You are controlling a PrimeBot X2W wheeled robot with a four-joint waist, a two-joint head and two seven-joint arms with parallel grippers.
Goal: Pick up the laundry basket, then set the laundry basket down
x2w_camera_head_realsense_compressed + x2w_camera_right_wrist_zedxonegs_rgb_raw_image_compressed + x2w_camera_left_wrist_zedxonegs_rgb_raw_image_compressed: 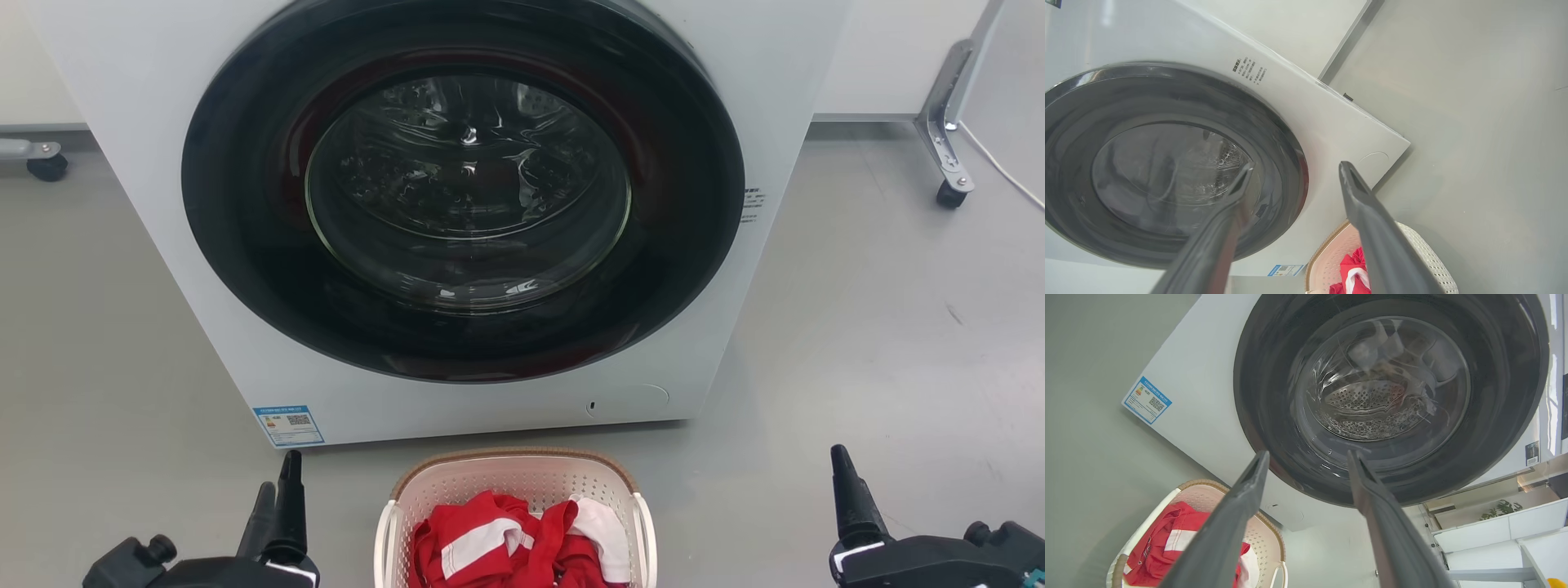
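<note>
A white front-loading washing machine (163,163) with a dark round glass door stands on a grey floor (882,327), a blue sticker (287,425) at its lower left corner. Just in front of it, on the floor, sits the cream-white perforated plastic laundry basket (514,455) with brown woven-look rim trim. Red and white clothes (498,543) are heaped inside. The left gripper (1308,454) and right gripper (1296,164) flank the basket, clear of it, both sets of jaws spread apart and empty. A metal castor leg (947,122) stands far right.
</note>
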